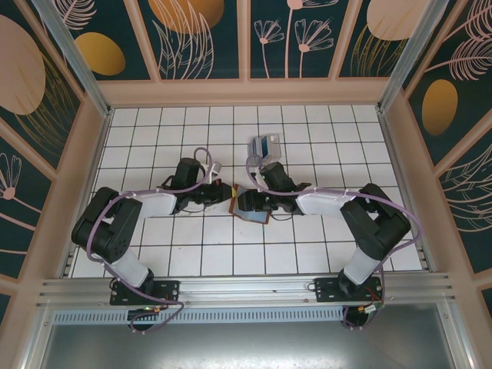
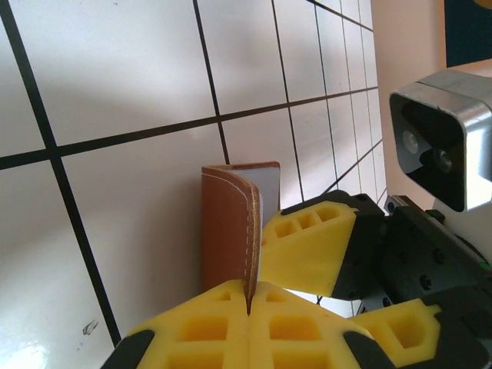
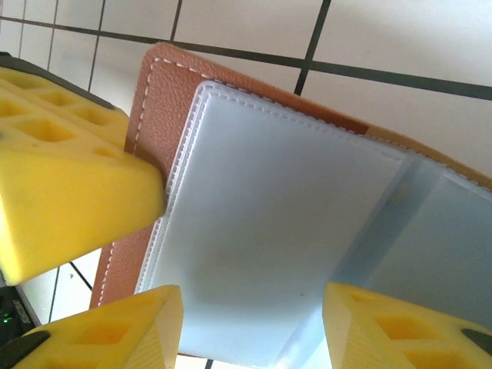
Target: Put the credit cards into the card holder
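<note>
The left hand (image 2: 250,296) pinches the reddish-brown leather folding card holder (image 2: 227,223) by one cover, propping it open. The right hand (image 3: 254,330), spread, straddles its pale plastic sleeves (image 3: 261,231), probably to expose a pocket.

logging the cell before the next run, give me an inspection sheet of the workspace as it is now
surface: white tiled table, one small scuff
job's things: holder held open, its clear sleeves look empty; blue cards with the clear box farther back
clutter: nothing seen
tools: left tool shut on the holder's cover edge; right tool open over the sleeves
cables: purple cables run along both arms, none seen on the holder
surroundings: floral walls, metal rail at the near edge
</note>
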